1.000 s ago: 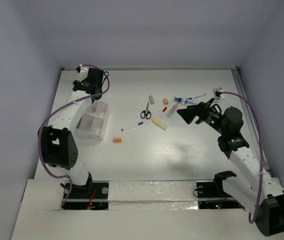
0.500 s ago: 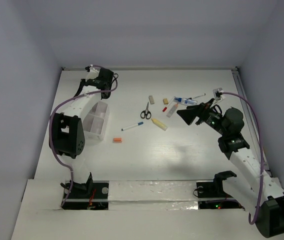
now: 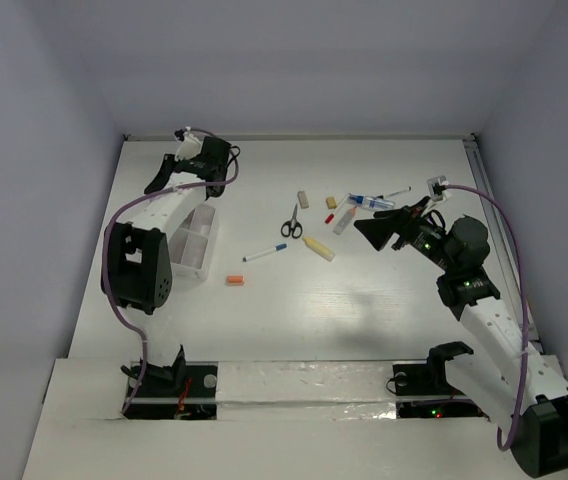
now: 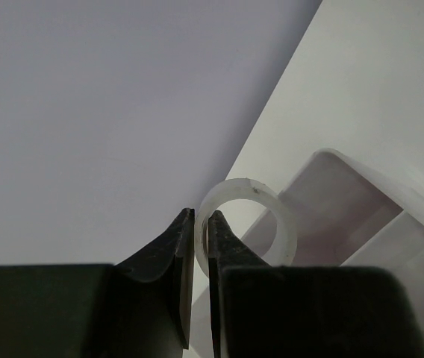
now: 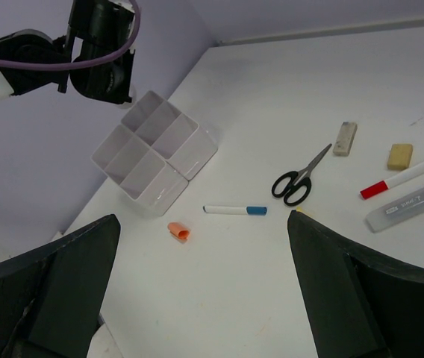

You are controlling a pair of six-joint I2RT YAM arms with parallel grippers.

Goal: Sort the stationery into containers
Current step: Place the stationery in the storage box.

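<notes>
Both arms are white link shells joined by chunky black joint housings. The left arm (image 3: 159,215) has 1 large black elbow block (image 3: 136,278) with rounded corners; the right arm (image 3: 489,325) shows a similar black shoulder block (image 3: 554,437). A purple cable (image 5: 48,66) runs loosely along the left arm, and another purple cable (image 3: 476,193) follows the right arm from a small white connector (image 3: 434,184). 2 green lights (image 3: 426,243) glow on the right arm's black housings. The left fingers (image 4: 171,257) are thin, matte black blades with curved outer edges. The right fingers (image 5: 63,283) are broad black wedges, blurred up close. The black bases (image 3: 169,385) carry what may be a red light.
</notes>
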